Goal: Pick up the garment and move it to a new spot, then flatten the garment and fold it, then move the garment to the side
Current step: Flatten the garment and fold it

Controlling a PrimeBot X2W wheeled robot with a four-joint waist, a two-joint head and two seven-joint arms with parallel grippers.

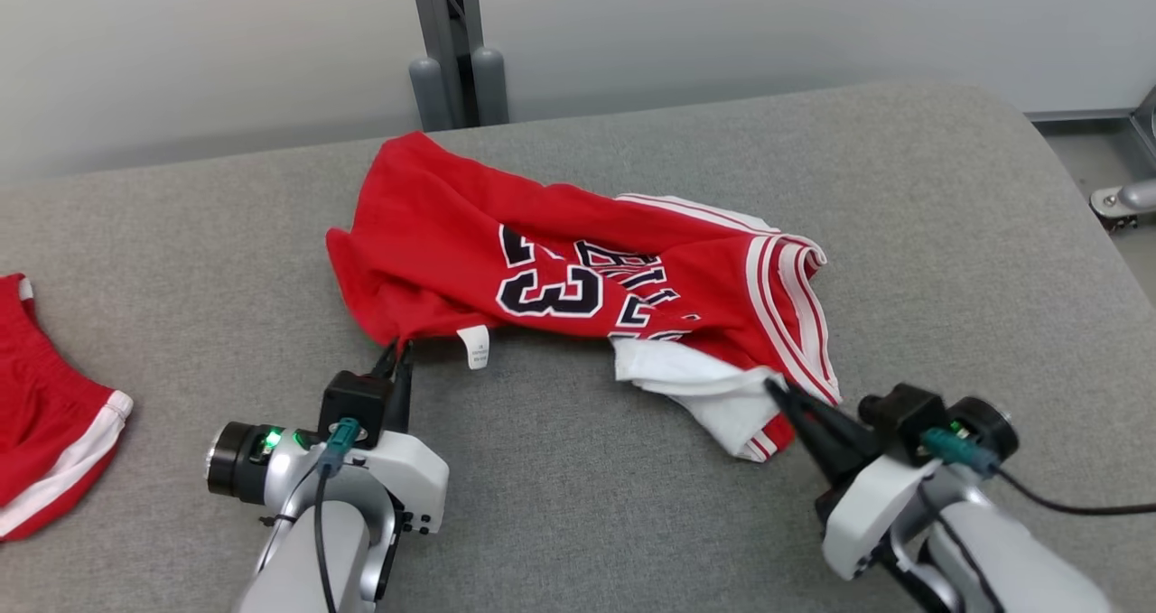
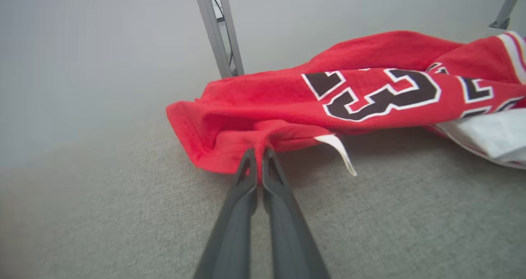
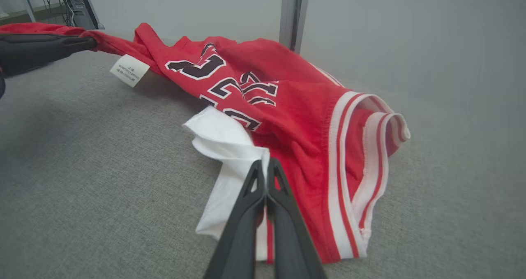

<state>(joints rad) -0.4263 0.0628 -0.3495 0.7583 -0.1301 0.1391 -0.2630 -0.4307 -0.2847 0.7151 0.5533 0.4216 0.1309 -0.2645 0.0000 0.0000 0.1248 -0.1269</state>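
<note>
The garment [image 1: 560,261] is a red basketball jersey with black-and-white numbers and white trim, lying crumpled across the middle of the grey padded table [image 1: 560,505]. My left gripper [image 1: 397,347] is shut on the garment's near left hem; in the left wrist view the red cloth [image 2: 263,106] is pinched between the closed tips of that gripper [image 2: 259,151]. My right gripper [image 1: 778,387] is shut on the garment's near right end, where white lining folds out. In the right wrist view the garment [image 3: 287,106] has its cloth caught between that gripper's [image 3: 266,164] tips.
A second red piece with white trim [image 1: 45,432] lies at the table's left edge. A grey metal post [image 1: 447,44] stands behind the table's far edge. The floor and a metal bracket [image 1: 1120,199] show past the table's right corner.
</note>
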